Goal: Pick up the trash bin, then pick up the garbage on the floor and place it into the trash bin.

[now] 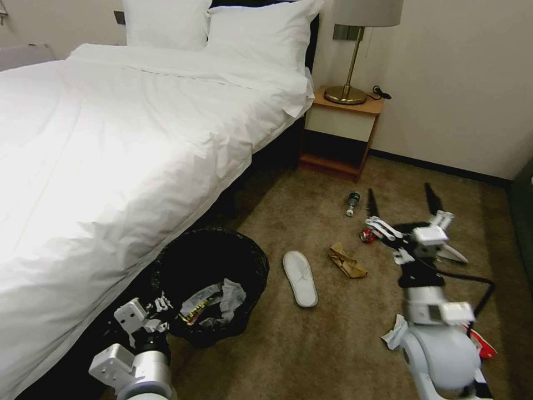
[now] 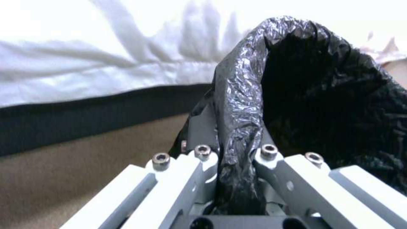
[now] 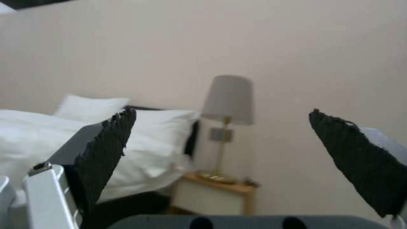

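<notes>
The trash bin [image 1: 252,261], lined with a crinkled black bag, hangs beside the bed with wrappers and tissue inside. My left gripper [image 1: 162,304] is shut on its near rim; the left wrist view shows the bag's folded edge [image 2: 239,105] pinched in the left gripper [image 2: 235,156]. My right gripper [image 1: 402,201] is open and raised above the floor, empty, its black fingertips [image 3: 114,136] pointing toward the wall. Garbage lies on the carpet: a white slipper [image 1: 300,278], a brown paper bag [image 1: 347,261], a red can [image 1: 366,236], a green bottle [image 1: 352,202] and a white tissue [image 1: 395,331].
The bed [image 1: 111,155] fills the left side, its edge right against the bin. A wooden nightstand [image 1: 341,130] with a brass lamp [image 1: 350,83] stands at the far wall. A red-and-white wrapper [image 1: 484,347] lies by my right arm. Open carpet spreads between the litter.
</notes>
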Robot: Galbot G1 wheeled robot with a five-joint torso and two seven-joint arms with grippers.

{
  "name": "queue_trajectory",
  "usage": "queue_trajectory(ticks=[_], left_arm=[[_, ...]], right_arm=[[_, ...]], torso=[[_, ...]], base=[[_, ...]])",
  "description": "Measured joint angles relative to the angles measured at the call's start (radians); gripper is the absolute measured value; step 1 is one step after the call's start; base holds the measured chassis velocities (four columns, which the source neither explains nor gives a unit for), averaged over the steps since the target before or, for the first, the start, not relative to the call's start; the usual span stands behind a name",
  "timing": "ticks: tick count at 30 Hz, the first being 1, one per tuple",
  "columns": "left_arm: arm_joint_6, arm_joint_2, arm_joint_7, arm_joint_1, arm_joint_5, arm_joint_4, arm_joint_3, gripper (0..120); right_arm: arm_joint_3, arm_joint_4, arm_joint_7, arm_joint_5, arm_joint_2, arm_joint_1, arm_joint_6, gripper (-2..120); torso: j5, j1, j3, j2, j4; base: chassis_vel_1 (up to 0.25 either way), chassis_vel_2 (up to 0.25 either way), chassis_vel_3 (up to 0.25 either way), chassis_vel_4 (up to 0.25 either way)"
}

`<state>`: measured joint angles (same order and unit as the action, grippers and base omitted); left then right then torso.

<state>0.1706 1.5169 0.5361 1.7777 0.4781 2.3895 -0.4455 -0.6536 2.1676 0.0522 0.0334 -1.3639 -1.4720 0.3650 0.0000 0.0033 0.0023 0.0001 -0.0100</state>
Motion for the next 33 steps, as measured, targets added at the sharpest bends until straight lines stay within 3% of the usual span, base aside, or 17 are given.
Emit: queue_trajectory(ticks=[2,5,14,33], left_arm=[[-0.003,0.0,-0.001,-0.007,0.009,-0.004,-0.016,4],[-0.006,0.001,-0.002,-0.01,0.007,-0.009,-0.017,4],[-0.016,0.004,-0.008,-0.005,0.001,-0.015,-0.021,4],[-0.029,0.006,-0.01,-0.001,0.0,-0.016,-0.022,4]], right_arm=[[-0.106,-0.039,0.007,0.008,0.001,-0.026,0.06,100],[-0.139,-0.052,0.014,0.037,0.006,-0.038,0.074,100],[-0.159,-0.092,0.015,0.109,0.003,-0.019,0.098,100],[-0.165,-0.152,0.031,0.095,0.008,-0.009,0.142,100]], torso=[[0.0,0.0,0.0,0.0,0.0002],[0.0001,0.0,0.0,0.0,-0.0001],[0.0001,0.0,0.0,0.0,0.0002],[-0.0001,0.0,0.0,0.0,0.0001]], base=[[0.0,0.0,0.0,0.0],[0.0,0.0,0.0,0.0],[0.0,0.0,0.0,0.0],[-0.036,-0.031,-0.035,-0.034]])
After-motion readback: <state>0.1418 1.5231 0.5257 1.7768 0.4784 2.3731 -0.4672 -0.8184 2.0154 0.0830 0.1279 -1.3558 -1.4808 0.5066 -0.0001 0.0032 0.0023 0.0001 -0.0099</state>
